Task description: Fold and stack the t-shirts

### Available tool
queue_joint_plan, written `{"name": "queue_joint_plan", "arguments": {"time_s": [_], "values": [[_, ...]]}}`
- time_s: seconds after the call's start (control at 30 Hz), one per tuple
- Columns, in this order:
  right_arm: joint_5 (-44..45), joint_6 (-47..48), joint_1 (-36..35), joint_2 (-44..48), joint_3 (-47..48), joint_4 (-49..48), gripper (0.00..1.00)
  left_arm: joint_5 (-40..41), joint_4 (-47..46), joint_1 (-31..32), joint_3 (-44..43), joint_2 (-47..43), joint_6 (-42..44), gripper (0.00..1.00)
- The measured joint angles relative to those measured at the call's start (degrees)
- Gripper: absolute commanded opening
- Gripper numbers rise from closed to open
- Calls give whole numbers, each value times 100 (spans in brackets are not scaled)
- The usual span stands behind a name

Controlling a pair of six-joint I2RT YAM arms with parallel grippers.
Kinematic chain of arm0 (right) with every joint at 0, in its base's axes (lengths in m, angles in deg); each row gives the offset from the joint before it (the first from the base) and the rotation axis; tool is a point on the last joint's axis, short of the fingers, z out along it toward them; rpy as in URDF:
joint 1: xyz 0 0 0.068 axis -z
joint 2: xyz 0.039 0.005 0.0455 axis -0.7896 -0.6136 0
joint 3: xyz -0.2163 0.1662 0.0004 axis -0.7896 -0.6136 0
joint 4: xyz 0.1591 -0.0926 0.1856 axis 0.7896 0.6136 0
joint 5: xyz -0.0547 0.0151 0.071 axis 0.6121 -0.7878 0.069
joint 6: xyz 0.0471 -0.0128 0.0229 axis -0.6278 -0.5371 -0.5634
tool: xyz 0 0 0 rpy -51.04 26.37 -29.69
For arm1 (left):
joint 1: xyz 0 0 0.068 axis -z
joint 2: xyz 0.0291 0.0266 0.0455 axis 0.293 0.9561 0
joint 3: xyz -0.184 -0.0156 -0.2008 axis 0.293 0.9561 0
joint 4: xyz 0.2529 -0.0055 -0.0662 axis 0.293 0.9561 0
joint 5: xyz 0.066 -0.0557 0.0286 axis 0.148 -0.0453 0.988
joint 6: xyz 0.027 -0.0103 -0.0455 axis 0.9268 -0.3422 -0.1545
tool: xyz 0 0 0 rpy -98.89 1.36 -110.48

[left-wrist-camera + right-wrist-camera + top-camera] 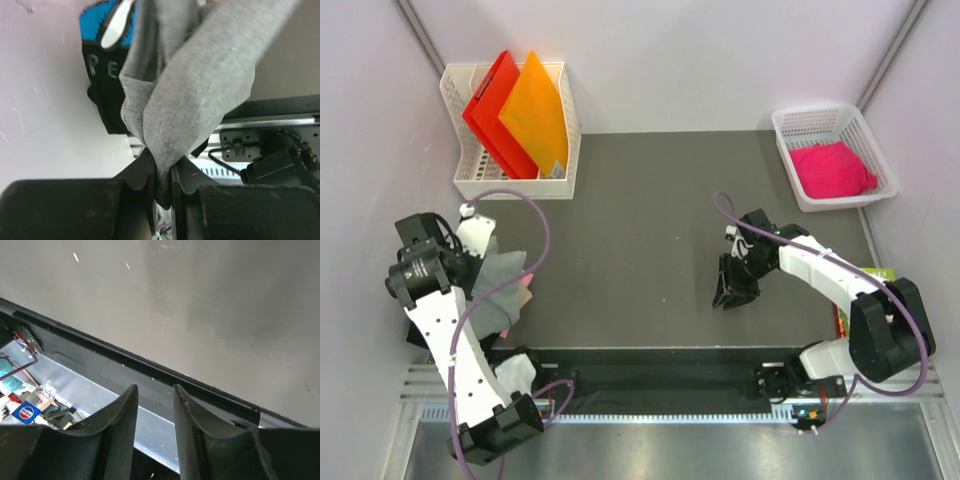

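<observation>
The left tool [162,182] is seen closed tight on a bunched fold of the grey t-shirt [200,90], the cloth being pinched between the two fingers [142,175] and spread upward from them in thick folds in the left wrist view. In the top view the same garment is shown held up and hanging over the left edge of the bench [640,220], just beside the left arm's wrist. Behind the grey cloth, against the pale wall, the black t-shirt [102,75] is visible, its blue and white print partly covered. The right tool [154,392] is held partly open, a clear gap being left between its fingers [120,420], and nothing is gripped in it; it is poised over the bare bench right of centre, near the front edge, well apart from the grey t-shirt. The pink t-shirt [832,168] is found bundled inside a white basket [790,125] at the far right corner. At the far left corner a white rack [460,100] is placed, in which a red folder [495,110] and an orange folder [535,110] are stood leaning.
</observation>
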State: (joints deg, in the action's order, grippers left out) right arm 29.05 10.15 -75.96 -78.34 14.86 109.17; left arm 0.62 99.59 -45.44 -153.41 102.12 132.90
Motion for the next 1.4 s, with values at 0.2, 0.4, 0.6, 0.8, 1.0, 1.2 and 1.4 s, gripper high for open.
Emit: {"name": "queue_joint_plan", "arguments": {"time_s": [0.2,0.4,0.6,0.8,1.0,1.2,1.4], "values": [[0,98,2,-31,61,33,34,251,-24,-90,168,-15,35,0],[-4,155,7,-79,57,26,34,560,-179,-448,782,76,-76,0],[0,203,50,-101,57,33,33,0,-688,-2413,739,1193,319,0],[-7,208,63,-258,61,39,33,-442,-1462,-3001,754,1910,577,0],[-7,151,70,-435,160,39,33,-636,-2240,-3001,925,2105,542,14],[-11,44,70,-446,184,11,33,-713,-2542,-3001,719,2697,402,44],[-11,-44,70,-459,177,-22,34,-979,-2728,-3001,264,2824,356,86]]}}
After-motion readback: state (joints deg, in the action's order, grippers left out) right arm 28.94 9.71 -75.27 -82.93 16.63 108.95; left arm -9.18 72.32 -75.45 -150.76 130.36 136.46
